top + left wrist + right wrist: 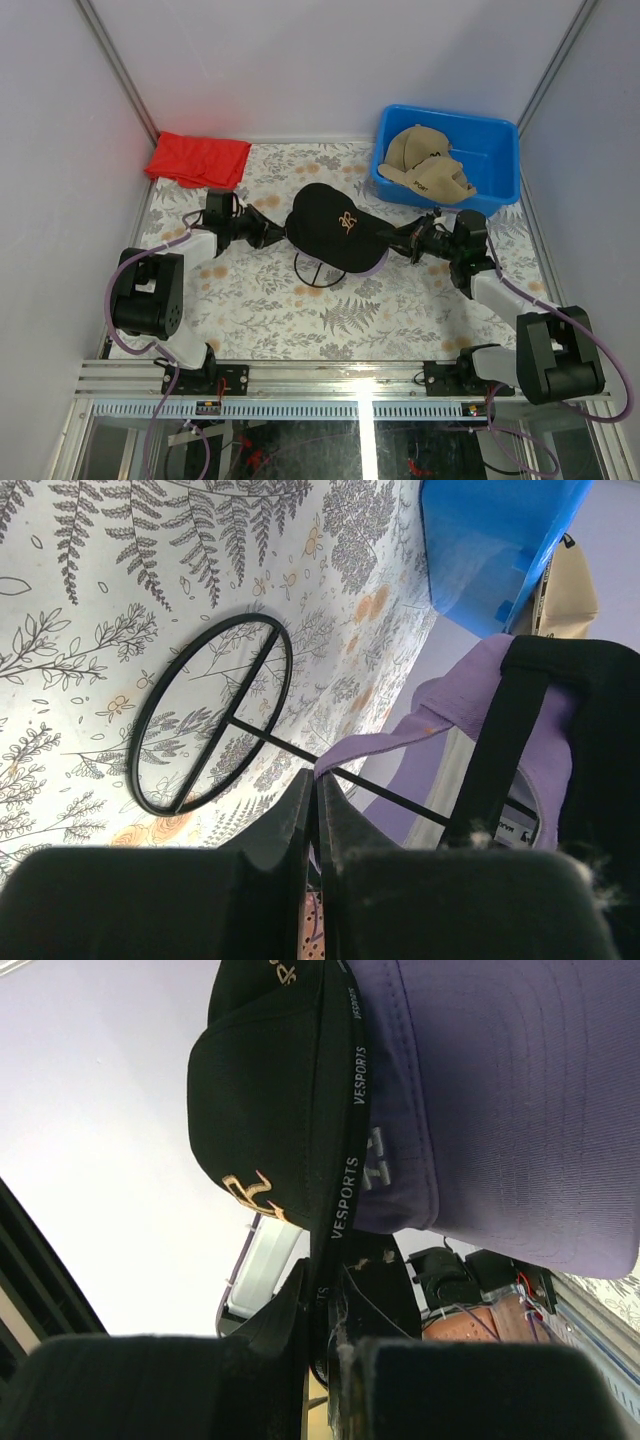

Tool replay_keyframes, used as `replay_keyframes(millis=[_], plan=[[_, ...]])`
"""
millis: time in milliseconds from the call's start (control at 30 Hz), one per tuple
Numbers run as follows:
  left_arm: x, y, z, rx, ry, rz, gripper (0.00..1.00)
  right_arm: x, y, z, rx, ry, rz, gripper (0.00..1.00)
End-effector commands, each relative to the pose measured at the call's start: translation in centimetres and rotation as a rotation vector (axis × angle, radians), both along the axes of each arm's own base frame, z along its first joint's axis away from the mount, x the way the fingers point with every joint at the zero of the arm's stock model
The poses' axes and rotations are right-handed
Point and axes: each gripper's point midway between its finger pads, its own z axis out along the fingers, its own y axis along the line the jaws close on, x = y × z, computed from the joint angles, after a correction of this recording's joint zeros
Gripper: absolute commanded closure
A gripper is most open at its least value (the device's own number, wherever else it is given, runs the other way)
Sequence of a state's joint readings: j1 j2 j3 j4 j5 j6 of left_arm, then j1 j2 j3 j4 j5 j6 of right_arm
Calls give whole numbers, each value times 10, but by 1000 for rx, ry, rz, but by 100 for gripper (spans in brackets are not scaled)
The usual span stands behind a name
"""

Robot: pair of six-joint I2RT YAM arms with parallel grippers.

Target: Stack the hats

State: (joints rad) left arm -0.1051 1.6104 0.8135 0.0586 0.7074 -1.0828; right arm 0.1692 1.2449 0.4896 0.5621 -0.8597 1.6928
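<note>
Left pincer clamps the lavender cap, right pincer the black cap brim. Both seem soft, light; brims likely hold best.

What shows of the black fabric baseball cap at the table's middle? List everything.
The black fabric baseball cap looks soft, with a gold embroidered logo on its front and white VESPORTS lettering along its edge. It sits domed over a lavender fabric cap, above a black wire-frame stand. The right gripper is shut on its edge; the left gripper pinches the lavender cap's edge opposite.
</note>
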Motion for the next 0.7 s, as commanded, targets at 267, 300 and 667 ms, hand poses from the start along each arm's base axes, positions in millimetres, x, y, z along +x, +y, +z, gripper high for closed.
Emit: replay_keyframes(millis=[267, 300, 667], plan=[[-3, 16, 14, -42, -73, 22, 85, 19, 0, 27, -4, -71, 84, 100], [-2, 18, 18, -47, -81, 26, 75, 20, 1, 28, -4, -73, 86, 100], [8, 20, 43, -101, -120, 29, 51, 17, 0, 27, -14, -72, 80, 100]])
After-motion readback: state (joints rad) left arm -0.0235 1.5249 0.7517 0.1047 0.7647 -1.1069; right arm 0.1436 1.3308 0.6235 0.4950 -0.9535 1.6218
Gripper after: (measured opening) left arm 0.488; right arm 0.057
